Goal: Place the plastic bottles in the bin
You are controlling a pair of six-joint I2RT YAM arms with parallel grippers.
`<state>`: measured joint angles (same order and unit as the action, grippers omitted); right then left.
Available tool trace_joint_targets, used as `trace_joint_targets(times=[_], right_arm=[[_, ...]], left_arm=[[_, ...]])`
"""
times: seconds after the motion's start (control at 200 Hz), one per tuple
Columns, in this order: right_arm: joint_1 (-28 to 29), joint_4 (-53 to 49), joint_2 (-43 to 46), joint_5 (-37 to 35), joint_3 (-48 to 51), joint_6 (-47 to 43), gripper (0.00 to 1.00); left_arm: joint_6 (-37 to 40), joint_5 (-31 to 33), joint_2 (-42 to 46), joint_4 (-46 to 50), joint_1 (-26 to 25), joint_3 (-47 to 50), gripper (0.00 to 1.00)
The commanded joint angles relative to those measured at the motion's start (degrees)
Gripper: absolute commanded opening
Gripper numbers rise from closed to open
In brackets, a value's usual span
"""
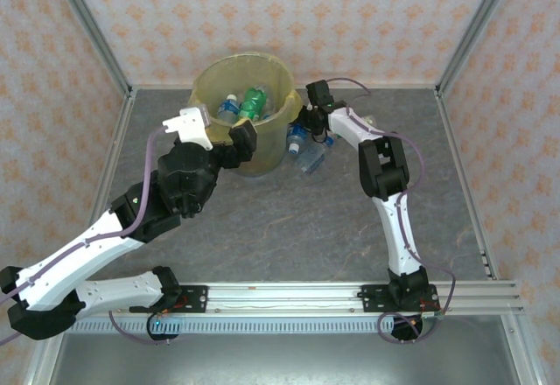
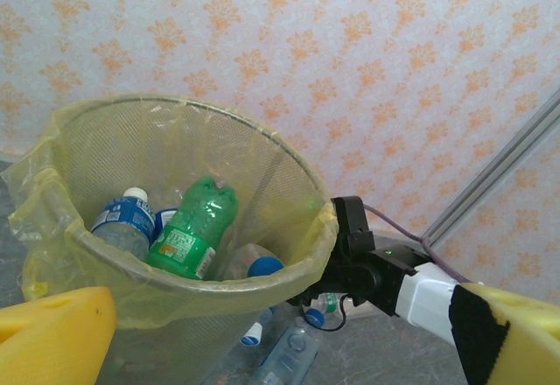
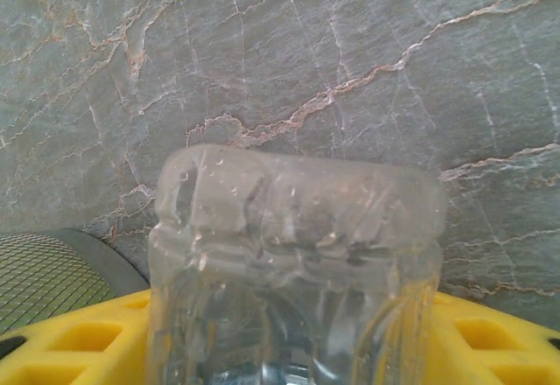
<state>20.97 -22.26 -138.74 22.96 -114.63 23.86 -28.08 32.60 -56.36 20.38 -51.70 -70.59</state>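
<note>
Clear bottle (image 3: 293, 254) sits between the right pincer's (image 3: 293, 315) yellow pads (image 3: 79, 341); whether it is clamped cannot be told. It looks light, thin-walled and crushable, so mid-body grip suits. Left pincer (image 2: 280, 341) hangs wide and empty beside the bin (image 2: 175, 103). Other bottles (image 1: 308, 150) crowd the table (image 1: 262, 227) against the bin's wall.

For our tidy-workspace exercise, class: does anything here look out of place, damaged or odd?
Yes. Several loose bottles lie tumbled on the table beside the bin, not inside it. In the right wrist view, one clear bottle looks crumpled and dented.
</note>
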Motion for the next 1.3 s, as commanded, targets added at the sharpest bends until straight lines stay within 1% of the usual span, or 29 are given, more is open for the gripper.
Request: trace_joint_targets(times=[0.0,0.365,0.651,0.776,0.906,1.091,1.206,1.296], right_arm=[[-0.04,1.72,6.22,-0.91,2.24,0.66,0.58],[-2.58,6.64,20.47,-2.49,11.79,3.11,0.57],[-4.2,8.12,32.36,-6.35,17.1,2.02,0.57],[-4.27,7.52,36.74,-8.26,17.22,0.6,0.57],[-4.26,7.58,40.24,-7.19,16.8,0.74,0.57],[-3.17,9.09,44.27,-6.04,16.07,1.54,0.56],[-1.31,8.55,44.72,-5.97,13.29,1.63,0.56],[0.79,8.53,44.29,-6.31,10.73,1.61,0.56]], left_arm=[[-0.71,1.83,1.38,1.33,0.37,0.8,0.99],[-1.06,2.38,3.05,1.16,0.34,1.59,0.99],[-0.87,2.54,3.01,0.98,0.33,1.59,0.99],[-0.95,2.78,3.18,0.81,0.35,1.83,0.99],[-1.05,3.76,3.14,0.65,0.36,1.99,0.99],[-2.44,9.34,3.0,3.09,0.37,1.51,0.99],[-3.1,12.9,3.6,4.38,0.37,1.5,0.99],[-3.28,14.06,4.51,4.49,0.37,1.97,0.99]])
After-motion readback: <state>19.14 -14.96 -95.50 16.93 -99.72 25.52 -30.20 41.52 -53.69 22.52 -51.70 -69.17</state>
